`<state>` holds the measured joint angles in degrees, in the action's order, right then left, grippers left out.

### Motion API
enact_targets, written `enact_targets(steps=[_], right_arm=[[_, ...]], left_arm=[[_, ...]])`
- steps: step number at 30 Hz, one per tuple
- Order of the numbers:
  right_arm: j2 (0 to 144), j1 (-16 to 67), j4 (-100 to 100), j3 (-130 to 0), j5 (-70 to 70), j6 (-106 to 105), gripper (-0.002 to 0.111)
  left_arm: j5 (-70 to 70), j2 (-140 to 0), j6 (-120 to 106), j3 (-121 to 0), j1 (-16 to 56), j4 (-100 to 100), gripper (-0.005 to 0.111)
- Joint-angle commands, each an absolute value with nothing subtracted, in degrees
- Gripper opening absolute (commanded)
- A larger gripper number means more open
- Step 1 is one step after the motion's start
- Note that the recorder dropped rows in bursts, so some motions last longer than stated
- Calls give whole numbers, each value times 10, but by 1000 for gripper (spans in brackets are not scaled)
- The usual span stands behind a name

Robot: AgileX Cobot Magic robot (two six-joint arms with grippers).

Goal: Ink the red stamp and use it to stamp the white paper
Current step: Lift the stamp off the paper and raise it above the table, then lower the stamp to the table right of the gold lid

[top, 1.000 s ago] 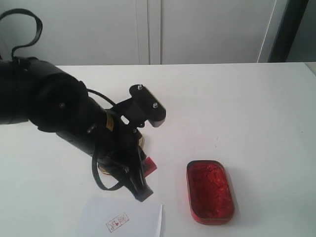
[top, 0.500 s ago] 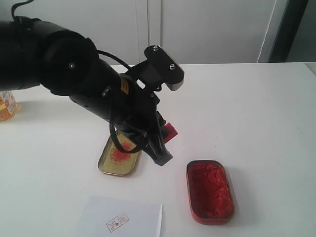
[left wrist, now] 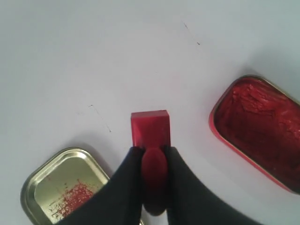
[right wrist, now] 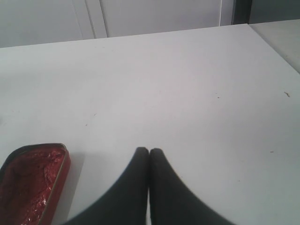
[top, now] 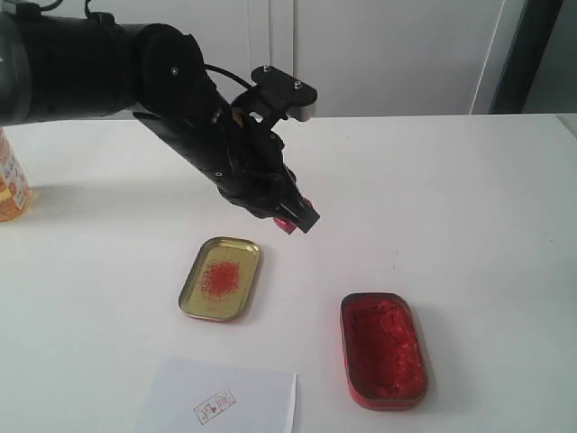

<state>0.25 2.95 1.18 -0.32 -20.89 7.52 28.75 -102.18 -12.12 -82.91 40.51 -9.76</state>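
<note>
My left gripper point(top: 296, 219) point(left wrist: 151, 150) is shut on the handle of the red stamp point(top: 287, 222) point(left wrist: 150, 129), holding it in the air above the table, beyond the gold tin point(top: 221, 278) point(left wrist: 61, 187). The stamp's square base points down and away from the fingers. The white paper point(top: 219, 400) lies at the near edge of the exterior view and bears a small red imprint point(top: 215, 406). The oblong red tin of ink paste point(top: 382, 350) point(left wrist: 260, 129) point(right wrist: 28, 180) sits open to the right of the paper. My right gripper point(right wrist: 149, 151) is shut on nothing above bare table, out of the exterior view.
An orange-labelled container point(top: 11, 185) stands at the far left edge. The gold tin has a red smudge inside. White cabinet doors point(top: 270, 54) rise behind the table's back edge.
My left arm has lifted and swung back, carrying the stamp up and away from the paper. The paper and both tins have stayed put.
</note>
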Motion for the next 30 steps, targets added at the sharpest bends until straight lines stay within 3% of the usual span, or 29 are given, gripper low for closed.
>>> enact_targets(steps=[1,9,15,30], right_arm=[[0,28,12,0,-201,77,0],[0,28,12,0,-201,77,0],[0,28,12,0,-201,77,0],[0,28,12,0,-201,77,0]], left_arm=[[321,-1048,-188,-858,384,-197,0],[434,-1138,-349,-933,290,-479,0],[509,-1210,-350,-955,239,-556,0],[486,-1262,-347,-961,247,-603,0]])
